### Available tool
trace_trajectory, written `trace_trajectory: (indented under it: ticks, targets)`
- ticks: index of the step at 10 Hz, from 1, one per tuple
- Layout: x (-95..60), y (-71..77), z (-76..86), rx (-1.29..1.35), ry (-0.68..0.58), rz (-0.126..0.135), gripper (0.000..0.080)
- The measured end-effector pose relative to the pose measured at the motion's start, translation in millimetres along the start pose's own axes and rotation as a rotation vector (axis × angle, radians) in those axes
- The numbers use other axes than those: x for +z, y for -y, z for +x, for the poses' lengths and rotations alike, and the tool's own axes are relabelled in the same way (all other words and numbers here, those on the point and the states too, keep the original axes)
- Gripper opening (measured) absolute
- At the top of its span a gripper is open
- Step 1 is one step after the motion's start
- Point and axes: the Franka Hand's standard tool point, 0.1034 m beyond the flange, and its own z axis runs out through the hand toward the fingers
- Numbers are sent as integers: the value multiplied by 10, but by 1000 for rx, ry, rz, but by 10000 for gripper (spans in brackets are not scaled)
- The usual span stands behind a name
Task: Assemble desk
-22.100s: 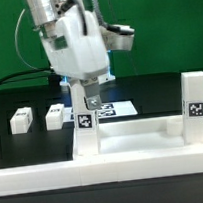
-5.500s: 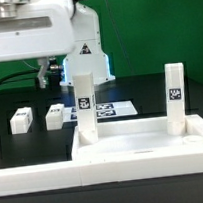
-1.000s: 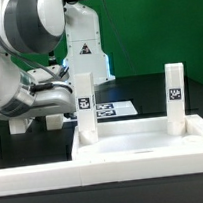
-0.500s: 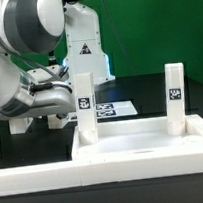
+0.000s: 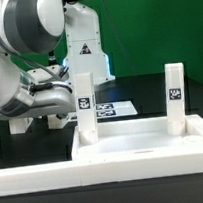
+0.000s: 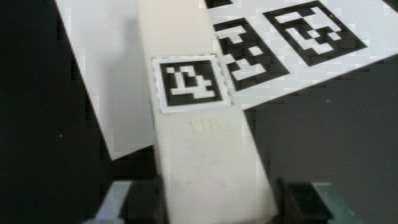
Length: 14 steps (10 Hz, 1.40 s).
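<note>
I'm seeing the arm (image 5: 29,46) crouching low on the exterior view's left, with the wrist (image 5: 44,95) lying nearly level. In the wrist view the gripper (image 6: 214,205) is pinching a leg (image 6: 199,140), with the fingers (image 6: 128,203) sitting flush against both its sides.

The white leg (image 6: 205,150) bears a black-and-white square tag (image 6: 191,82); white panel (image 5: 144,151), black table (image 5: 149,90).

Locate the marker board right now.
By the exterior view's sides, the marker board lies flat behind the desk panel, between the left upright leg and the right upright leg, nearer the left one.
</note>
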Motion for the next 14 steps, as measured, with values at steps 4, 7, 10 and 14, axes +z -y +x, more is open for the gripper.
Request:
trace_trajectory:
  ticks: [4, 7, 10, 14]
  targets:
    - [-491, 57, -217, -14, -9, 25, 292]
    - [-995, 366, -670, -50, -116, 49, 292]
    - [-1324, 893, -982, -24, -312, 41, 292]
    - [-1361, 1051, -909, -23, -582, 39, 292]
